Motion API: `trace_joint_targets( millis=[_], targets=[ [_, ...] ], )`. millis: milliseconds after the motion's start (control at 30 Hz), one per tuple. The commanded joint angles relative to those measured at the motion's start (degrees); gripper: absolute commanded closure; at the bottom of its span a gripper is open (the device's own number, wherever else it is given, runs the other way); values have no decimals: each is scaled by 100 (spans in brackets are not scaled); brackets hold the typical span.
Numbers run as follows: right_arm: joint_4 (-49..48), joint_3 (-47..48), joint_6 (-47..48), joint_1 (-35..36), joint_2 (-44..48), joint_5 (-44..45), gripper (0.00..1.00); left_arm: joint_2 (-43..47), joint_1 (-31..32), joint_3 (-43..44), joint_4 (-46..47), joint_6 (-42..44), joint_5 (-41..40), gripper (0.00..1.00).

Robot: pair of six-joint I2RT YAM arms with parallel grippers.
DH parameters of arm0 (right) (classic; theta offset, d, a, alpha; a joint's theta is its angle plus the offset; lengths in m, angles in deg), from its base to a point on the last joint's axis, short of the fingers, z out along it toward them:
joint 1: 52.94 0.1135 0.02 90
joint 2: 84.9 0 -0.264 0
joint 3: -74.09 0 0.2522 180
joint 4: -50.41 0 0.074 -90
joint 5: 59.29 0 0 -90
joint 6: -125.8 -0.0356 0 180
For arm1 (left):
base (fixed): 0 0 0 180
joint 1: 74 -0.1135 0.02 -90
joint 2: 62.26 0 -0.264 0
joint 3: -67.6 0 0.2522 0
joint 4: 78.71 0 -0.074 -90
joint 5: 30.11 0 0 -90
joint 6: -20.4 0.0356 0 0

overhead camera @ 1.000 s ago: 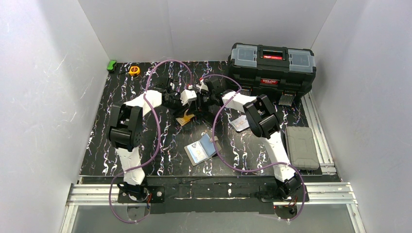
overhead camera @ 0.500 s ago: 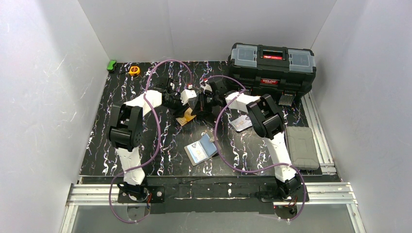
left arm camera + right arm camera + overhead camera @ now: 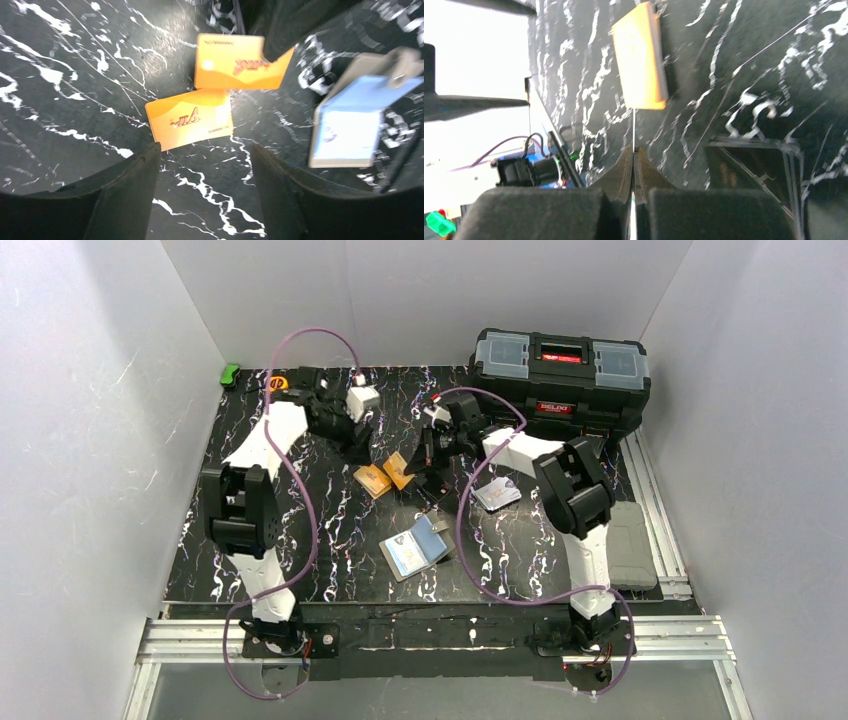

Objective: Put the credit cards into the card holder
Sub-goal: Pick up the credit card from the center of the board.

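Now the left arm has pulled away. A second ago both grippers were crowded over one orange stack mid-table, and it has since swung back toward 11 o'clock. The left gripper (image 3: 205, 150) hangs above the mat with its fingers spread and nothing between them.

And the stack has split! Two cards show where one lump sat: the near orange card (image 3: 190, 120) lies flat on the black marbled table (image 3: 250, 540), and the far orange card (image 3: 235, 67) sits just at its 1 o'clock. The right gripper (image 3: 634, 150) has closed since then. Its fingers are pinched tight on a thin card seen edge-on from its own wrist, and from the left wrist a dark finger covers that far card's right corner.

The card holder (image 3: 415, 548) hasn't budged. It lies open at 6 o'clock from the orange pair, apart from both grippers. The credit cards (image 3: 497, 493), the pale ones, stay at the right gripper's 4 o'clock, tucked against the right forearm.

Around the edges, the black toolbox (image 3: 560, 370) fills the 1 o'clock corner. The grey case (image 3: 628, 545) at 3 o'clock is now partly hidden by the right arm's elbow. The left arm now overlaps the yellow tape measure (image 3: 277, 383), with a green object (image 3: 230, 374) just at its 9 o'clock. Purple cables loop over the mat between the arms and the holder.
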Motion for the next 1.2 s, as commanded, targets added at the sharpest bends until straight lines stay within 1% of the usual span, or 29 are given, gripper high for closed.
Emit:
trace_joint_targets(
  millis=[0, 33, 67, 100, 233, 267, 433, 567, 633, 800, 900, 967, 1000, 1167],
  targets=[
    [-476, -348, 337, -50, 1069, -626, 99, 633, -344, 621, -1030, -584, 1438, 27],
    [-486, -392, 369, -46, 1213, -759, 99, 658, -383, 683, -1110, -639, 1628, 17],
    [-483, -433, 395, -46, 1373, -885, 99, 689, -406, 751, -1212, -653, 1827, 5],
    [-467, -462, 434, -34, 1505, -982, 99, 729, -413, 800, -1298, -689, 2046, 2],
    [-199, -584, 687, 96, 2131, -1273, 99, 971, -411, 826, -1383, -1041, 2589, 2],
    [68, -632, 871, 203, 2414, -1299, 99, 1106, -413, 764, -1351, -1208, 2723, 2],
    [778, -678, 1350, 618, 3071, -1144, 99, 1579, -413, 492, -1041, -1866, 3217, 2],
    [1071, -676, 1491, 837, 3361, -1015, 99, 1932, -413, 234, -839, -2356, 3851, 2],
    [1122, -687, 1502, 888, 3498, -975, 99, 2077, -413, 101, -803, -2536, 4184, 5],
    [1156, -732, 1498, 904, 3753, -884, 99, 2374, -413, -92, -914, -2756, 4769, 20],
    [1141, -733, 1489, 912, 3852, -858, 99, 2534, -413, -178, -983, -2797, 4929, 28],
    [1104, -715, 1462, 906, 3916, -842, 99, 2641, -405, -239, -996, -2810, 4939, 37],
    [1083, -705, 1447, 912, 3930, -843, 99, 2688, -400, -275, -994, -2817, 4919, 40],
    [977, -649, 1348, 909, 3958, -821, 99, 2853, -340, -417, -999, -2845, 4799, 44]
  ],
)
